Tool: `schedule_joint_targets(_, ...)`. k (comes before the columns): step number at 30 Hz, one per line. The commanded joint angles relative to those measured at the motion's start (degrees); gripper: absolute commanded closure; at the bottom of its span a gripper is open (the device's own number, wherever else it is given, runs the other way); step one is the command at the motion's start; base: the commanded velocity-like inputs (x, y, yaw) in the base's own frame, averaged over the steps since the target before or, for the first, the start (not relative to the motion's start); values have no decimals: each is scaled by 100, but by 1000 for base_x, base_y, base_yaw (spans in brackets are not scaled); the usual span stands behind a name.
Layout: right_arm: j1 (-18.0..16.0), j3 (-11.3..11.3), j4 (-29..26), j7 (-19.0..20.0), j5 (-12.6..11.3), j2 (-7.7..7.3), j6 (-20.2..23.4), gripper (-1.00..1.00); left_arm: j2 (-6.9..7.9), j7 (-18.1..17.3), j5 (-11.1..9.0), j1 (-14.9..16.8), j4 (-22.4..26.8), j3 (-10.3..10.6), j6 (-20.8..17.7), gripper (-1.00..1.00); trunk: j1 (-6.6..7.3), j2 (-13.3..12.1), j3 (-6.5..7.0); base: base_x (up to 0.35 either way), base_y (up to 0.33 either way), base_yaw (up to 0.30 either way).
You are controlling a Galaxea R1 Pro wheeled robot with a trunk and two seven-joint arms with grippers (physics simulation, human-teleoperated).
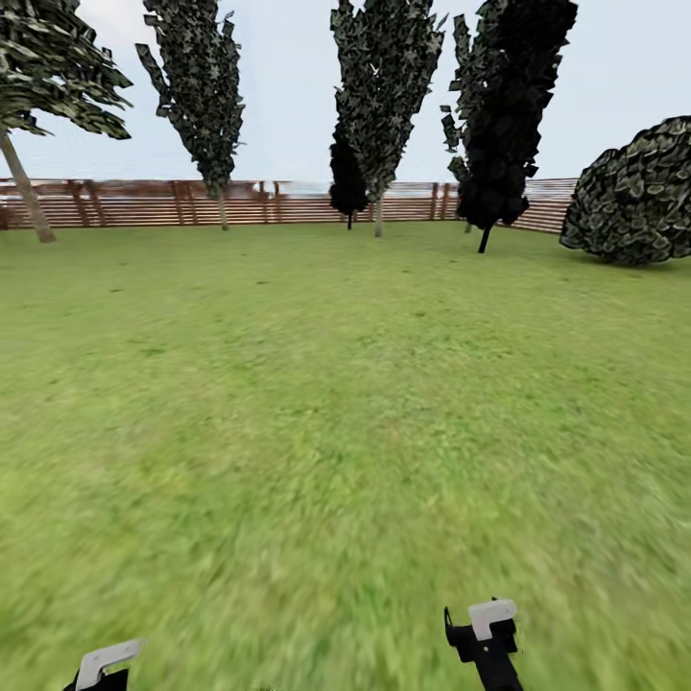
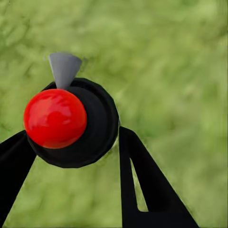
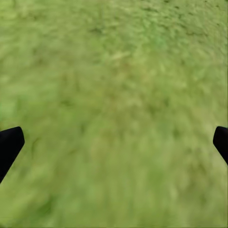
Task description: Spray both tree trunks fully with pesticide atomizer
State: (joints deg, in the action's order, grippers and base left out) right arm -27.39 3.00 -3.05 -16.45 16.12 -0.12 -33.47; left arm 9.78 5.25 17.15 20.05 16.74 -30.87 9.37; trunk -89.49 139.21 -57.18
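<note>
Blurred green lawn (image 3: pixel 114 95) spreads under the right gripper (image 3: pixel 114 147), mottled in lighter and darker patches, with no stones or objects on it. The two black fingertips (image 3: pixel 8 145) stand wide apart, one at each side, with bare grass between them. Nothing is held. The tips hang above the grass.
</note>
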Motion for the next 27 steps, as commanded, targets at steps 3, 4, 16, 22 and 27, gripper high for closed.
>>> schedule_joint_targets(3, -4, 28, 7, -60, 38, 0, -2, -100, -2, 11, 60, 7, -13, -33, 30, 100, 1, 2, 3, 0, 308, 279)
schedule_joint_targets(4, -4, 29, 7, -60, 38, 2, -2, -100, -2, 11, 60, 7, -13, -33, 29, 100, 1, 2, 5, 0, 308, 279)
schedule_joint_targets(16, -4, 34, 5, -60, 40, 4, -2, -100, -2, 11, 60, 7, -13, -33, 27, 100, 1, 2, 13, 0, 308, 280)
schedule_joint_targets(22, -4, 34, 4, -60, 39, 4, -2, -100, -2, 11, 60, 7, -13, -33, 29, 100, 1, 2, 13, 0, 293, 281)
schedule_joint_targets(27, -4, 34, 6, -60, 40, 4, -3, -100, -2, 11, 60, 7, -13, -33, 26, 100, 1, 2, 13, 0, 251, 281)
